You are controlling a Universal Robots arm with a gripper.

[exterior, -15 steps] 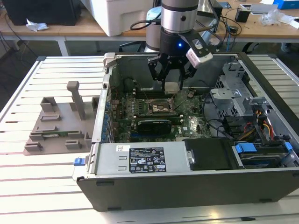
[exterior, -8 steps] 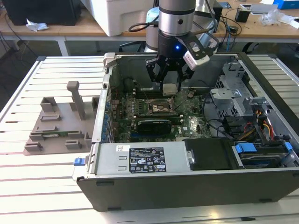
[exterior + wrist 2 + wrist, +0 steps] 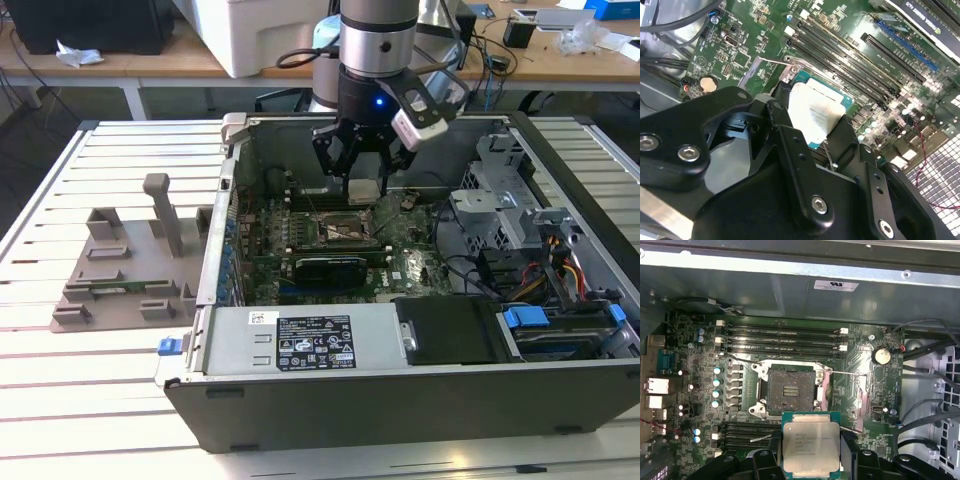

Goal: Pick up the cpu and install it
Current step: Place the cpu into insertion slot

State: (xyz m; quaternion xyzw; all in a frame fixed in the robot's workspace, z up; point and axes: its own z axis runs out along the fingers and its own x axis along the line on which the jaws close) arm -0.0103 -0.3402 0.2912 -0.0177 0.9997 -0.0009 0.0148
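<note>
I see my black claw (image 3: pixel 362 178) closed on the small, flat, square, silvery-grey cpu (image 3: pixel 811 447), held inside the open dark metal computer case (image 3: pixel 400 405). Just below the claw, the square black socket (image 3: pixel 790 390) on the green motherboard (image 3: pixel 860 350) lies empty. I judge pickup done, seating left.

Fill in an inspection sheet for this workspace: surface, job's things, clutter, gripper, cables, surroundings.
Surface: slatted metal table carrying an open computer case.
Job's things: cpu held above the motherboard; socket open and empty.
Clutter: grey fixture block beside the case.
Gripper: gripper shut on the cpu.
Cables: coloured wires inside the case.
Surroundings: wooden desks behind the table.
</note>
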